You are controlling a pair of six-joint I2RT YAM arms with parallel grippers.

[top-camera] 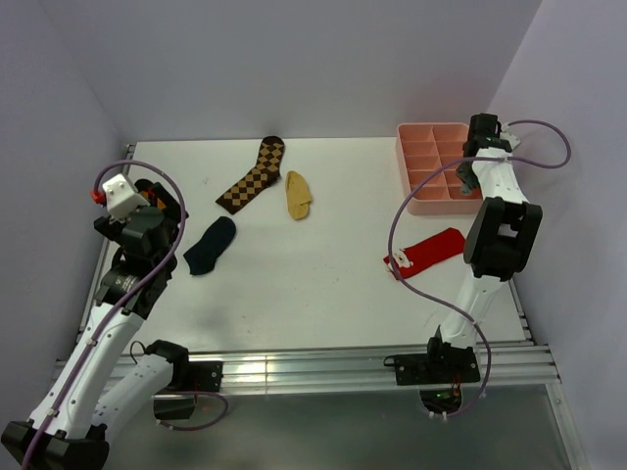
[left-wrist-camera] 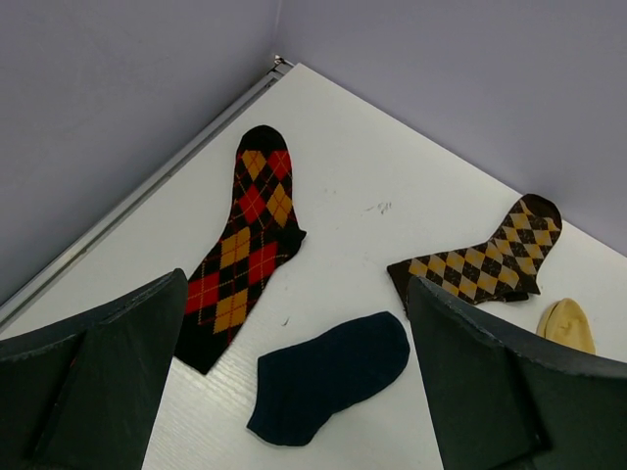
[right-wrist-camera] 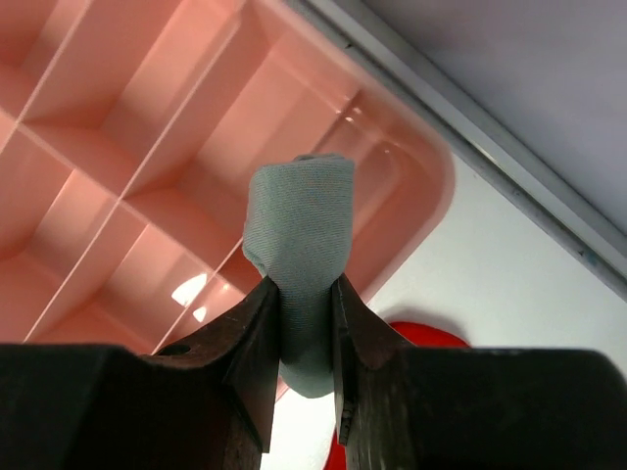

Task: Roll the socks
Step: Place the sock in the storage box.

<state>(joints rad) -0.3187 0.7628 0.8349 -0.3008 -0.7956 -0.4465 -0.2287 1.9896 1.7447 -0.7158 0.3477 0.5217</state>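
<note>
Grey sock (right-wrist-camera: 299,245), rolled, sits pinched in your right gripper (right-wrist-camera: 304,286) over the pink tray (right-wrist-camera: 127,196), so it's the drop-off step imo. Next: lower into a compartment, then let go. Your left gripper (left-wrist-camera: 294,289) is wide open w/ nothing in it, above the navy sock (left-wrist-camera: 333,377).

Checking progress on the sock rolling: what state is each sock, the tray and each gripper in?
grey sock: rolled, clamped in the right gripper.
navy sock: flat, unrolled.
mustard sock: flat, unrolled.
checkered sock: flat.
argyle sock: flat.
red sock: flat.
pink tray: visible compartments empty.
left gripper: open, holding nothing.
right gripper: shut on the grey sock.
</note>
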